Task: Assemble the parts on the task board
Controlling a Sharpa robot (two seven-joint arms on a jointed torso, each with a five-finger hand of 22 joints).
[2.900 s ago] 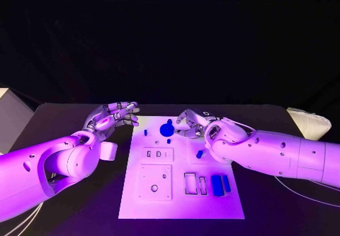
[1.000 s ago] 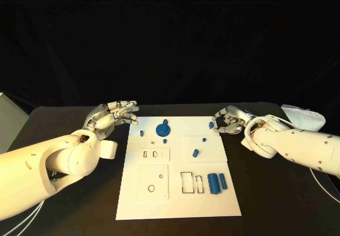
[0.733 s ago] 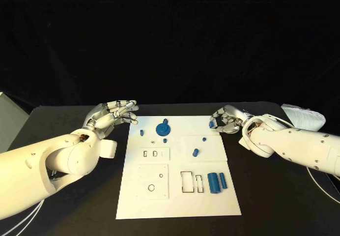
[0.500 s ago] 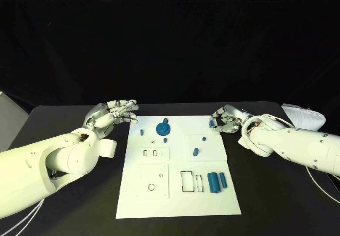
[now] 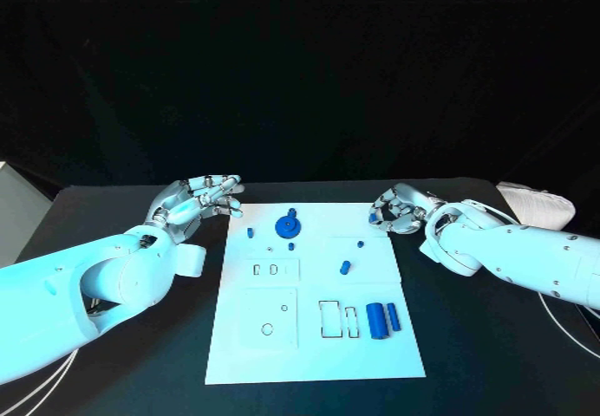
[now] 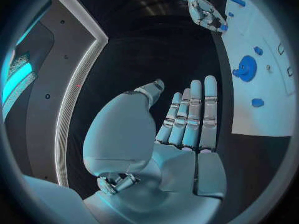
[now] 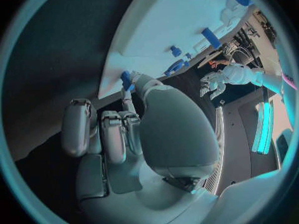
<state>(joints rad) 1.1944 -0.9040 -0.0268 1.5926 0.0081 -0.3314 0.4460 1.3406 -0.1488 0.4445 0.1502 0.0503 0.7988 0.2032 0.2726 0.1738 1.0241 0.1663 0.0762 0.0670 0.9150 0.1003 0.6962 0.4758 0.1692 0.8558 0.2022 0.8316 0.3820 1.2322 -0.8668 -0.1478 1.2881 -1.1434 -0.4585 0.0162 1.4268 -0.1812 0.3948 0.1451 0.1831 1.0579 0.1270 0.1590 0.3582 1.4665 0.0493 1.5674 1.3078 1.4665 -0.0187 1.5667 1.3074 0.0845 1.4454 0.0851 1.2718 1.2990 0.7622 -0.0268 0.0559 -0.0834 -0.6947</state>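
The white task board (image 5: 313,347) lies mid-table. A round blue part (image 5: 289,227) sits near its far edge, with small blue parts (image 5: 344,267) scattered nearby. My left hand (image 5: 200,201) hovers off the board's far left corner, fingers spread, holding nothing; the left wrist view shows its palm (image 6: 181,134) bare. My right hand (image 5: 401,212) is at the far right corner, fingers curled toward a small blue part (image 5: 375,218). In the right wrist view that part (image 7: 126,79) sits between thumb and fingertip at the board's (image 7: 168,25) edge; whether it is gripped is unclear.
Two long blue parts (image 5: 378,320) lie beside rectangular slots on the board's near right. Recessed panels with holes (image 5: 270,319) take up its near left. A white object (image 5: 535,204) sits at the table's right edge and a grey box (image 5: 10,208) at its left.
My right hand left the round blue part, drew back to the far right corner, then edged left toward the small blue part there. My left hand stayed put.
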